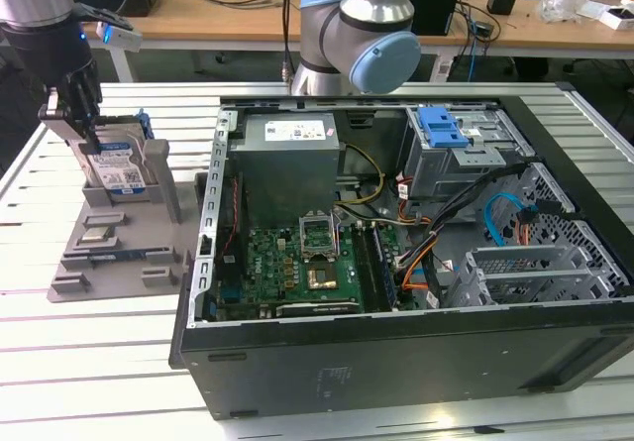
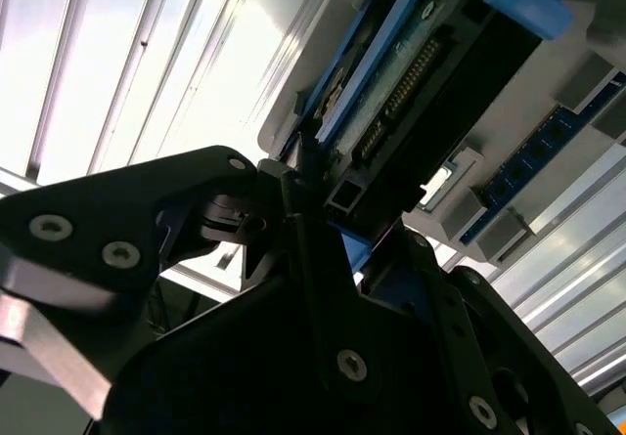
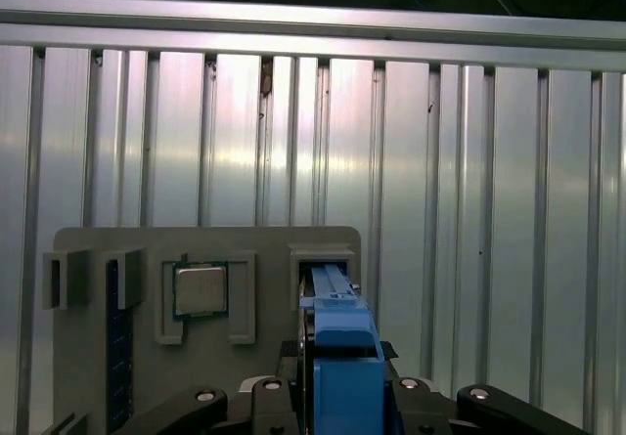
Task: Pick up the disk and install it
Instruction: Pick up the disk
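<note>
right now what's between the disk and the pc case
In the exterior view, the grey holder's side wall and a narrow bare strip of slatted table separate disk from case.

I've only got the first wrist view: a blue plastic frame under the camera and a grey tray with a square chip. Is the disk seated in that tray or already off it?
Observer: Seated. In the exterior view the flat silver-grey disk with its white-and-blue label stands upright in a slot of the grey plastic tray, the black gripper at its top edge.
Operator: Where's the case?
Observer: The open black computer case lies beside the tray, on the exterior view's right.
Operator: And the second wrist view?
Observer: It shows the disk's connector end with rows of pins.
</note>
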You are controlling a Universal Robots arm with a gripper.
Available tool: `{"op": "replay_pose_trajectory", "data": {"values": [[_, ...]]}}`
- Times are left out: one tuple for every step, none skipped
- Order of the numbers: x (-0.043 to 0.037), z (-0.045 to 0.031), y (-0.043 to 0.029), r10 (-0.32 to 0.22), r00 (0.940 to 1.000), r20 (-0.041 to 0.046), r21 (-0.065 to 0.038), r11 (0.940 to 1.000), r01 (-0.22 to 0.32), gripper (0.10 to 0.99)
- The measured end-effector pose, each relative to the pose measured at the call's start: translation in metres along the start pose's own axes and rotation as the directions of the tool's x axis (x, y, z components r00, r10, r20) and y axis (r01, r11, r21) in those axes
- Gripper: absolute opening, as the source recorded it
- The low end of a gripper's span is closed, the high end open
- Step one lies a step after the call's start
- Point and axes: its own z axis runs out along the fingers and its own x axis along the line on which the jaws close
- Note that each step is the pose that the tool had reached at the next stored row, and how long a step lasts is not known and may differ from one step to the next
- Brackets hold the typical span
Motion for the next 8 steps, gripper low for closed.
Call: {"op": "replay_pose_trajectory", "data": {"values": [[0.0,0.0,0.0,0.0,1.0,0.0,0.0,1.0,0.0,0.369],[0.0,0.0,0.0,0.0,1.0,-0.0001,0.0,1.0,0.0,0.369],[0.0,0.0,0.0,0.0,1.0,-0.0001,0.0,1.0,0.0,0.369],[0.0,0.0,0.0,0.0,1.0,0.0,0.0,1.0,0.0,0.369],[0.0,0.0,0.0,0.0,1.0,-0.0001,0.0,1.0,0.0,0.369],[0.0,0.0,0.0,0.0,1.0,0.0,0.0,1.0,0.0,0.369],[0.0,0.0,0.0,0.0,1.0,0.0,0.0,1.0,0.0,0.369],[0.0,0.0,0.0,0.0,1.0,0.0,0.0,1.0,0.0,0.369]]}}
